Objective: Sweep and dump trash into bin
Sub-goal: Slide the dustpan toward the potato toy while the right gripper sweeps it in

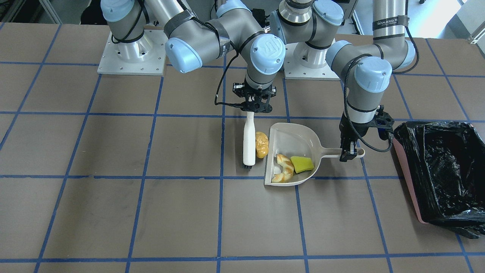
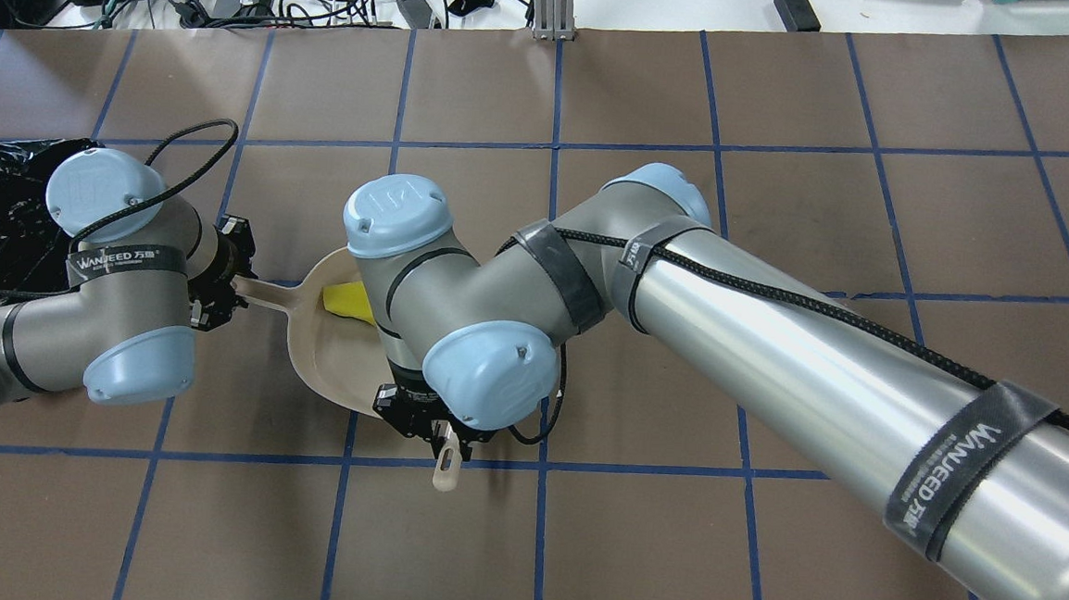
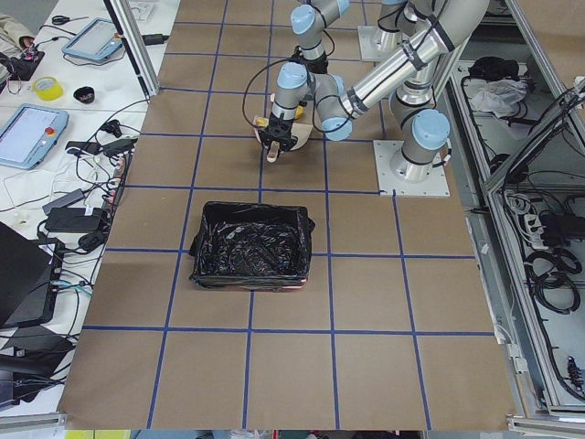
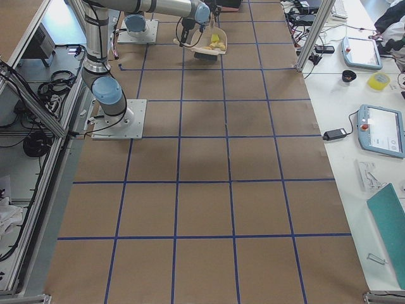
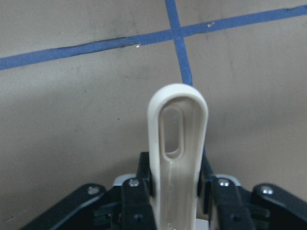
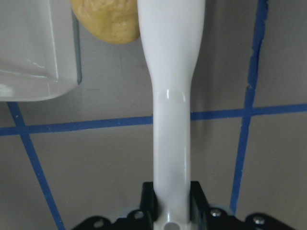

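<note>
Beige dustpan (image 1: 293,138) lies braced, left hand (image 1: 348,153) clamped on its handle (image 1: 333,152). Right hand (image 1: 253,110) grips the brush (image 1: 248,142), golden-brown lump (image 1: 261,144) just ahead, likely swept next.

I count three trash pieces near the middle of the table (image 1: 113,151). The golden-brown oval lump (image 1: 261,144) lies on the bare table surface, between the white brush (image 1: 249,142) and the open mouth of the beige dustpan (image 1: 291,140), just beside both. The curved tan-and-white croissant-like piece (image 1: 285,168) lies inside the dustpan near its mouth. The yellow-green wedge (image 1: 302,164) lies flat just beside it, toward the handle. The pink rectangular bin (image 1: 407,178) stands upright beyond the handle end, apart from the dustpan, lined with a crinkled glossy black bag (image 1: 443,167).
</note>
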You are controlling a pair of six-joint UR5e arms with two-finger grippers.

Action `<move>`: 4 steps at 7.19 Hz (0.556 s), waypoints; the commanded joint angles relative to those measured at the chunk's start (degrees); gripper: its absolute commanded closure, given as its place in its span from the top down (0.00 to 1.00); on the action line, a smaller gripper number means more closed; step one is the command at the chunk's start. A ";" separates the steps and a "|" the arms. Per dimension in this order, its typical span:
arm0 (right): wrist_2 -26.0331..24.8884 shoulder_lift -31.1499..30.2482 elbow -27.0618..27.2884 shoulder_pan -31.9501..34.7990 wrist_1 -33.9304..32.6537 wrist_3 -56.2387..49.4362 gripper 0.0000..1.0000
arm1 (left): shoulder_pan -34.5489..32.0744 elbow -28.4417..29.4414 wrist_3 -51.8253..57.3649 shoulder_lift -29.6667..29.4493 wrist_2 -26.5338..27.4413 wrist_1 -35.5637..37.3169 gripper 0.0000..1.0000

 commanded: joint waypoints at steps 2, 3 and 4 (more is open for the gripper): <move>6.76 0.71 1.86 -1.96 -12.77 -16.73 0.00 | -0.02 0.06 -0.02 -0.06 0.00 0.41 0.00; 11.08 1.58 1.78 -3.10 -17.25 -12.39 0.00 | -0.10 0.23 -0.02 -0.06 0.00 0.41 0.00; 11.91 1.33 1.51 -3.89 -17.47 -5.47 0.00 | -0.28 0.24 -0.11 -0.06 0.00 0.33 0.00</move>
